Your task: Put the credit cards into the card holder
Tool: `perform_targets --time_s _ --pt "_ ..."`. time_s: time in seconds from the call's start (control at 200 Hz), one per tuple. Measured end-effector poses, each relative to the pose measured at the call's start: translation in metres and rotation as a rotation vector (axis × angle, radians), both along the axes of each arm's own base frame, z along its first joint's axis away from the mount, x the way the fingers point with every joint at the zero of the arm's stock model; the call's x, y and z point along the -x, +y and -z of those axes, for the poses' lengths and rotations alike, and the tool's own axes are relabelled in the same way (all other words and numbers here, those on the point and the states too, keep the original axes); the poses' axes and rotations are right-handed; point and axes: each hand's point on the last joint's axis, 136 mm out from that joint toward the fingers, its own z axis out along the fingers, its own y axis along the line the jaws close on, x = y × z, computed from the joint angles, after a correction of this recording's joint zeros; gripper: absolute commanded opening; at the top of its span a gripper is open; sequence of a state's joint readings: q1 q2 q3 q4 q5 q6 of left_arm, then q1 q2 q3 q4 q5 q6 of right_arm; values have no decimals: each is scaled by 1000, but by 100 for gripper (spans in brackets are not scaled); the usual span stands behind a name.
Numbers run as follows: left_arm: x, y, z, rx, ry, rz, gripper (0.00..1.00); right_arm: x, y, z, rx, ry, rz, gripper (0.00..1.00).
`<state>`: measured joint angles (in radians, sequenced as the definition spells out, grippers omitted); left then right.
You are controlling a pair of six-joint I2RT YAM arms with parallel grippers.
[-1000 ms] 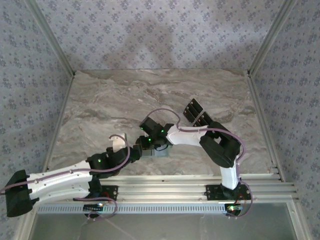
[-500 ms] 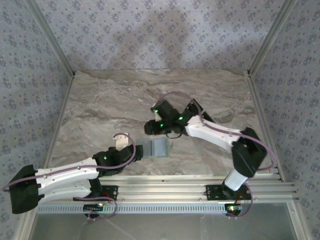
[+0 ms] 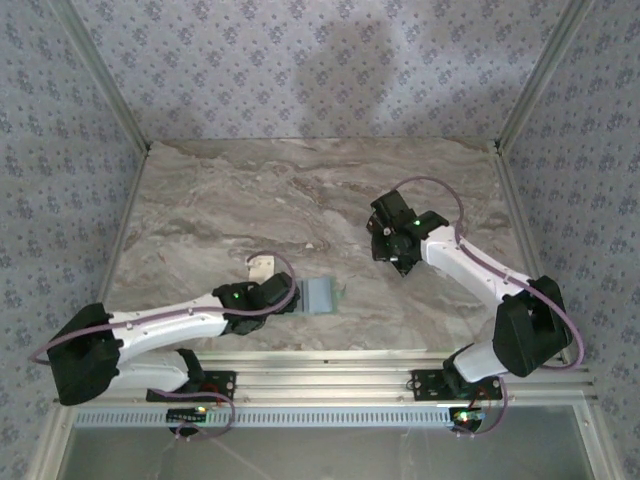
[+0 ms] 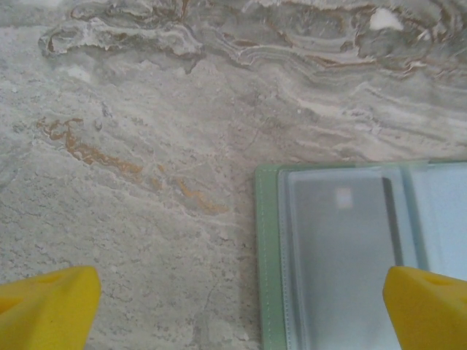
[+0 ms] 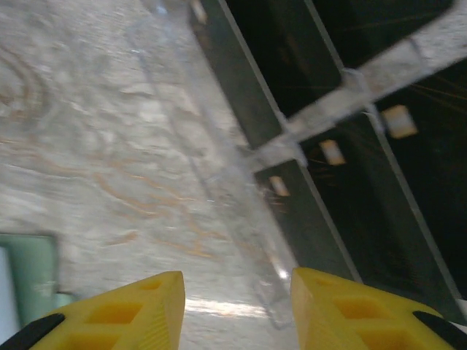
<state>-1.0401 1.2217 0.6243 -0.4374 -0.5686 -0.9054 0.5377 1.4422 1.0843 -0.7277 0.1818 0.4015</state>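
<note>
Just right of centre beneath my left tool [image 4: 237,302], spread wide and empty, the card holder [image 4: 343,248] lies open on the desk [image 4: 146,109] (pockets up, likely for steadying). My right tool [image 5: 235,292], half parted and holding nothing, hovers with the credit cards [image 5: 306,58] just ahead, probably to fetch one.

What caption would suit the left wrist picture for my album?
Open left claw hovering over the open green card holder on a marble table.

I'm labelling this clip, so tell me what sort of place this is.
Probably a robot test cell: a marble-look tabletop boxed in by patterned panels, with the left arm and right arm bolted to an aluminium rail.
</note>
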Motion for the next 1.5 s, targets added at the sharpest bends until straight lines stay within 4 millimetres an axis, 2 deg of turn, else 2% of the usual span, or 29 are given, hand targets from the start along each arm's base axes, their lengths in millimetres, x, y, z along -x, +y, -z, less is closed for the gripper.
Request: perform_targets --time_s 0.165,0.405,0.869,1.499 --pt "0 2 12 -32 44 2 100 1 -19 2 107 -4 5 44" --pt "0 2 20 -46 84 6 100 1 -32 11 198 24 1 44" --pt "-1 5 26 -36 125 -4 100 -4 -37 4 261 28 -21 44" --pt "-3 8 24 -24 119 -9 100 -8 -35 30 306 102 -39 38"
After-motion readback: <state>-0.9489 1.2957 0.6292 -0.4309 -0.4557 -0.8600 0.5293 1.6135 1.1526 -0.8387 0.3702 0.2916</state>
